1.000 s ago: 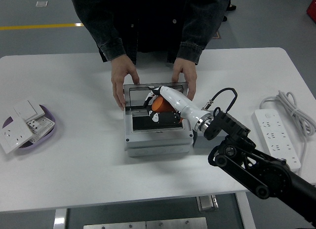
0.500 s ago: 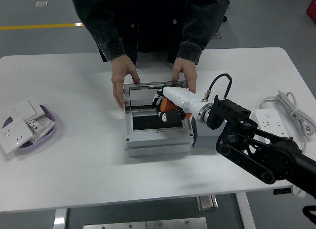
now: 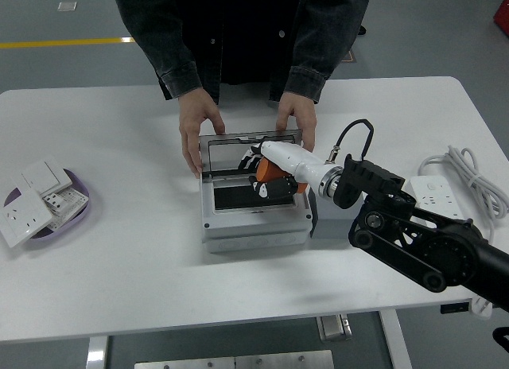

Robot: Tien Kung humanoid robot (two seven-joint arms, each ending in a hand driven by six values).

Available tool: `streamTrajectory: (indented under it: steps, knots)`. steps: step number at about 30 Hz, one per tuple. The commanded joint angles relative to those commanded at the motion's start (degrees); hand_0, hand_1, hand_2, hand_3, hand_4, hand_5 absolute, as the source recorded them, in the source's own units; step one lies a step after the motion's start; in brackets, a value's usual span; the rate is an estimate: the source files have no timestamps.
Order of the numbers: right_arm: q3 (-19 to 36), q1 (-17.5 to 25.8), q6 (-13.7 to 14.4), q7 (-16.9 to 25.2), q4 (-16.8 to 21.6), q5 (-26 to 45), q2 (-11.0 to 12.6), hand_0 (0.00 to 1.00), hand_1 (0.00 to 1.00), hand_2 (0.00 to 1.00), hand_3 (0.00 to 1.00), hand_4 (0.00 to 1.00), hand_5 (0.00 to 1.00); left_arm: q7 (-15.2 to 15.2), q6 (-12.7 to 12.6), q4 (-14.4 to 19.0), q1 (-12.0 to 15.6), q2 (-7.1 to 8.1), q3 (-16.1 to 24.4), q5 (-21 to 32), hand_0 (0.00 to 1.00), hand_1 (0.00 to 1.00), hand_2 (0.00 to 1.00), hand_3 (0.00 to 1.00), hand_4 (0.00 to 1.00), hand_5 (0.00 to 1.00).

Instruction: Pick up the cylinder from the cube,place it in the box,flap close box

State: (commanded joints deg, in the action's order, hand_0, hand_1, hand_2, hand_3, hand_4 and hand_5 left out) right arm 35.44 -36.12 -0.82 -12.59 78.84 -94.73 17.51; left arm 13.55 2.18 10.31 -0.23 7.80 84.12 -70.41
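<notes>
Right arm (image 3: 421, 246): black, comes in from the lower right and reaches left over the table.
Right hand (image 3: 274, 172): white, fingers curled around something orange.
Person's hands (image 3: 199, 130): both palm down, well apart, at the far side.

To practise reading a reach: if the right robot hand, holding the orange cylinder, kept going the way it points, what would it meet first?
Probably the box's raised lid, or the person's hand beside it; depth is unclear.

right robot hand (image 3: 273, 172) grips orange cylinder (image 3: 267, 169) | over open box (image 3: 253, 203) | person's hands (image 3: 199, 133) steady box
</notes>
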Motion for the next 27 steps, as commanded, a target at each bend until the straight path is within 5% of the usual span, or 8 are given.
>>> streamTrajectory:
  steps: [23, 24, 27]
  knots:
    - [0.8, 0.8, 0.4, 5.0, -1.1, 5.7, 1.1, 0.710, 0.687, 0.704, 0.721, 0.323, 0.002, -0.1, 0.0, 0.0, -0.2, 0.17, 0.2, -0.5, 0.630, 0.658, 0.588, 0.664, 0.724, 0.393]
    - [0.9, 0.9, 0.4, 5.1, -1.1, 5.8, 1.1, 0.683, 0.676, 0.704, 0.720, 0.435, 0.086, -0.1, 0.0, 0.0, -0.2, 0.19, 0.2, -0.5, 0.630, 0.658, 0.587, 0.664, 0.723, 0.394]
    - [1.0, 1.2, 0.4, 5.3, -1.2, 6.2, 1.0, 0.683, 0.676, 0.704, 0.720, 0.435, 0.086, -0.1, 0.0, 0.0, -0.2, 0.22, 0.2, -0.6, 0.630, 0.658, 0.587, 0.664, 0.723, 0.394]
